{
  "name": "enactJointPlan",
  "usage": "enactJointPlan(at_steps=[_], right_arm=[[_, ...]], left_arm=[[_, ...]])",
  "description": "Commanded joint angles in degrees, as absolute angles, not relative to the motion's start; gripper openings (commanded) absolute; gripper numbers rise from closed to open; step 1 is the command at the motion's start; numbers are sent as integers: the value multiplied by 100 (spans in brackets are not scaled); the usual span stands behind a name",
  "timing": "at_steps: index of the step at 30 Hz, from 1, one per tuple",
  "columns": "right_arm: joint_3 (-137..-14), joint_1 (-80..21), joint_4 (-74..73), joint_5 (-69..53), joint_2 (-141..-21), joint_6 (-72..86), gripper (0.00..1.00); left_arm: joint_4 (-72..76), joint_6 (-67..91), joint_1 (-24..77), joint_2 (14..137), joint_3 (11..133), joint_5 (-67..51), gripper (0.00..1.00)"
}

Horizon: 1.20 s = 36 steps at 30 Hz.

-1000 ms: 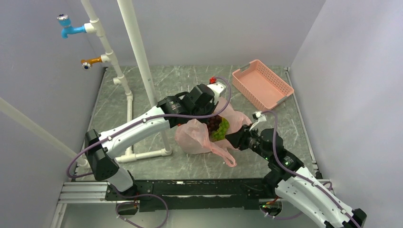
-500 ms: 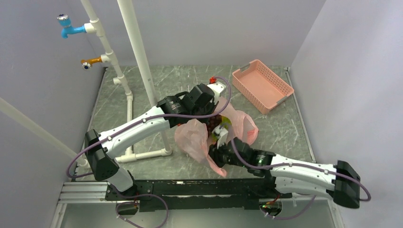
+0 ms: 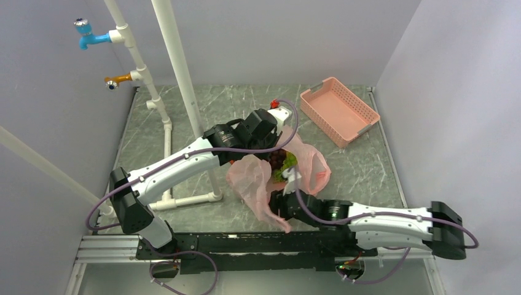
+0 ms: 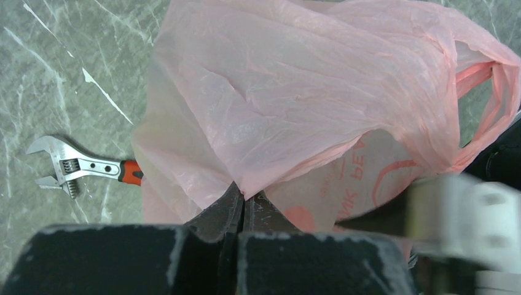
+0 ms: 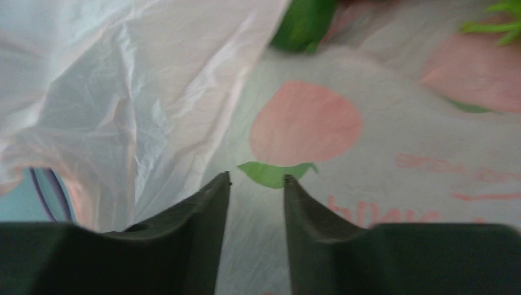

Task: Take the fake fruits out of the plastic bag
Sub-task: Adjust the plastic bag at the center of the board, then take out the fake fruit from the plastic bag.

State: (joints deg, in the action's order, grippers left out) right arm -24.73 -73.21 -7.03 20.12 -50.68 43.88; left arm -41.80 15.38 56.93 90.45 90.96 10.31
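Looking at progress, we're basically at the start, with nothing out yet. Our left gripper (image 4: 242, 200) is pinched tight on a fold of the thin crinkly pink plastic bag (image 3: 246, 178), mid-frame in the top view. The small glossy fake fruits (image 3: 281, 162) sit in its open mouth. Our right gripper (image 5: 255, 184) has a narrow gap between its fingers and nothing in it, nosing at the film, with a green fruit (image 5: 304, 21) at the top of its view. We reckon every fruit is left to pull.
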Motion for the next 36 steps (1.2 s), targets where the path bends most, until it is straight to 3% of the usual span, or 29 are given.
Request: enactJointPlan(at_steps=[1, 7, 15, 26, 36], right_arm=[[-2748, -7191, -1441, 3590, -4235, 4880, 83], [-3052, -6868, -1312, 4123, -4552, 4745, 86], [-3471, -5558, -1110, 3748, -5842, 5244, 70], [-4158, -5351, -1284, 4321, -7698, 5997, 75], [-3791, -5239, -287, 4207, -8602, 5862, 71]], left_arm=[[-4071, 1690, 5700, 8763, 8964, 914, 0], [-4080, 1748, 5696, 8758, 8947, 867, 0], [-3997, 1849, 5696, 8767, 8914, 768, 0], [-3910, 2075, 5704, 8903, 8860, 701, 0], [-3970, 2118, 5696, 8887, 8799, 820, 0]])
